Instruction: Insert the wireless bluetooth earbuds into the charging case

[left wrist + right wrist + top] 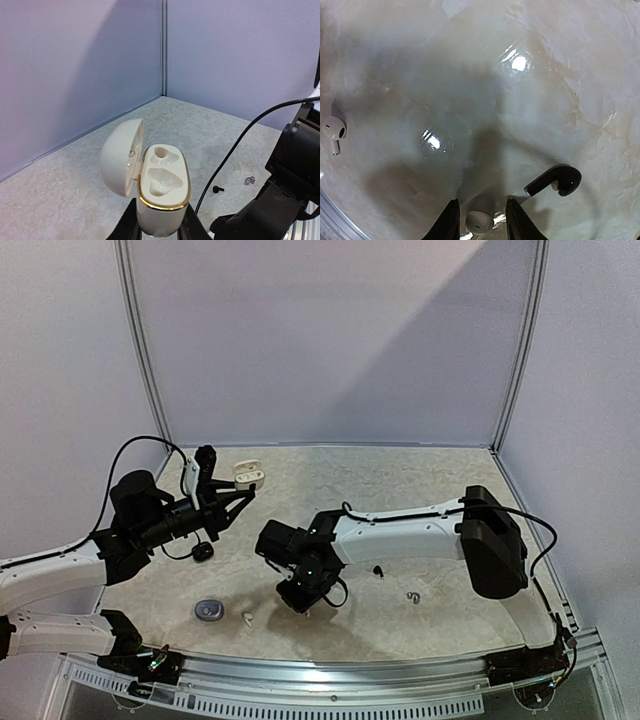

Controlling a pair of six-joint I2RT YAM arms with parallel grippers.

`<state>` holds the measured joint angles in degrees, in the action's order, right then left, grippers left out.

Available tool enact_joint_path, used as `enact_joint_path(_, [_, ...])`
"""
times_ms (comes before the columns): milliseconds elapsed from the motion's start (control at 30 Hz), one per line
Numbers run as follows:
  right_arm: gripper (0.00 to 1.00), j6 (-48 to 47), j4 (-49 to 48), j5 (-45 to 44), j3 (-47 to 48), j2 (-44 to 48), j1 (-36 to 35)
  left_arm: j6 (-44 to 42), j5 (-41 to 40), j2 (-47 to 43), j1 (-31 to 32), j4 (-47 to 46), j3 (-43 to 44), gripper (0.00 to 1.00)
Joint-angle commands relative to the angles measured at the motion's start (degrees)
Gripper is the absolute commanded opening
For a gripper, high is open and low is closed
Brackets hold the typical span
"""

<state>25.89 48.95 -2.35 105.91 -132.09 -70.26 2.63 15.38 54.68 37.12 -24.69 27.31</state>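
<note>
**Right gripper straddling a white bud, case held open farther back**

At the bottom of the right wrist view, my right gripper (483, 201) points straight down at the table (420, 490). Its fingers are spread either side of a white bud (479, 222) with a sliver of gap each side, so I'd say it's not pinched yet. A black bud (555, 181) lies just to the right, and a second white bud (333, 130) sits at the left edge. Farther back, upper left in the overhead view, my left gripper (160, 222) reaches forward, clamped on the base of the case (162, 182). The lid (121, 155) is open and both sockets are empty, facing up, I reckon, so a bud can drop in.
</note>
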Motion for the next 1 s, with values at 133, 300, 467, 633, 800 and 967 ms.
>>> enact_joint_path(133, [0.29, -2.0, 6.2, -2.4, 4.5, -3.8, -1.7, -0.7, -0.1, -0.3, 1.0, 0.2, -1.0, 0.0])
enact_joint_path(300, [0.27, -3.0, 8.4, -4.0, 5.7, -4.5, -2.3, -0.8, -0.1, -0.3, 1.0, 0.2, -1.0, 0.0])
enact_joint_path(467, [0.19, -3.6, 9.1, -4.6, 6.6, -4.9, -2.5, -1.0, -0.1, -0.3, 1.1, 0.3, -1.1, 0.0])
enact_joint_path(633, [0.11, -4.0, 9.6, -4.9, 7.4, -5.0, -2.7, -1.1, -0.3, -0.4, 1.1, 0.3, -1.0, 0.0])
enact_joint_path(800, [0.03, -3.9, 9.4, -7.1, 8.6, -1.4, -2.2, -1.3, -0.5, -0.6, 1.2, 0.0, -0.8, 0.0])
enact_joint_path(967, [0.0, -3.0, 6.3, -13.1, 6.3, 8.4, -0.8, -1.4, 0.4, -0.3, 1.4, -1.7, -0.4, 0.0])
